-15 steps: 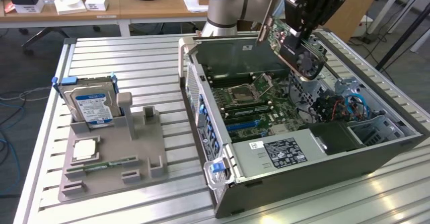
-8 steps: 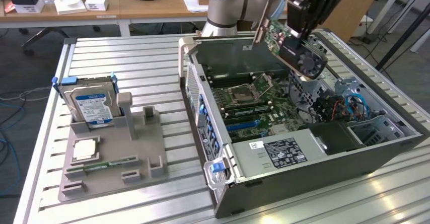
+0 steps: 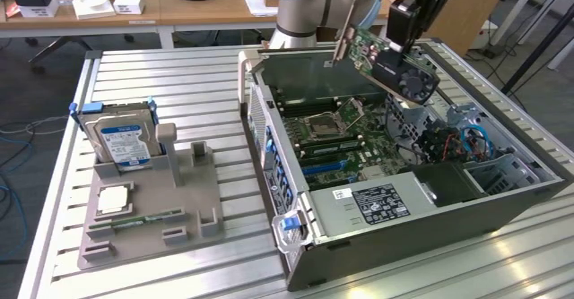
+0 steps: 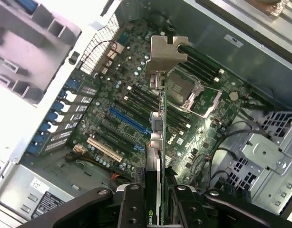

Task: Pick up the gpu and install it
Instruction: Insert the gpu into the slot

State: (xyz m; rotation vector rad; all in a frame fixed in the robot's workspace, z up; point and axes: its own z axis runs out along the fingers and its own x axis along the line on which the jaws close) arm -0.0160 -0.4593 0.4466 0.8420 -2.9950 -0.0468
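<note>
The computer case [image 3: 431,235] is dull grey sheet metal, its perforated panels bare and silvery. Above it, the gpu [image 3: 388,58] shows a green lacquered board, a matt black plastic fan shroud and a bright, smooth metal bracket [image 4: 168,49], and is clamped in the matt black end effector [image 4: 158,205]. Beside the case, a matt grey plastic holder [image 3: 148,211] stands on the ribbed, satin metal counter [image 3: 179,84].

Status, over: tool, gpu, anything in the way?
Tool shut on the gpu. Held tilted in the air above the open case, not seated. Nothing visible between it and the motherboard.
</note>
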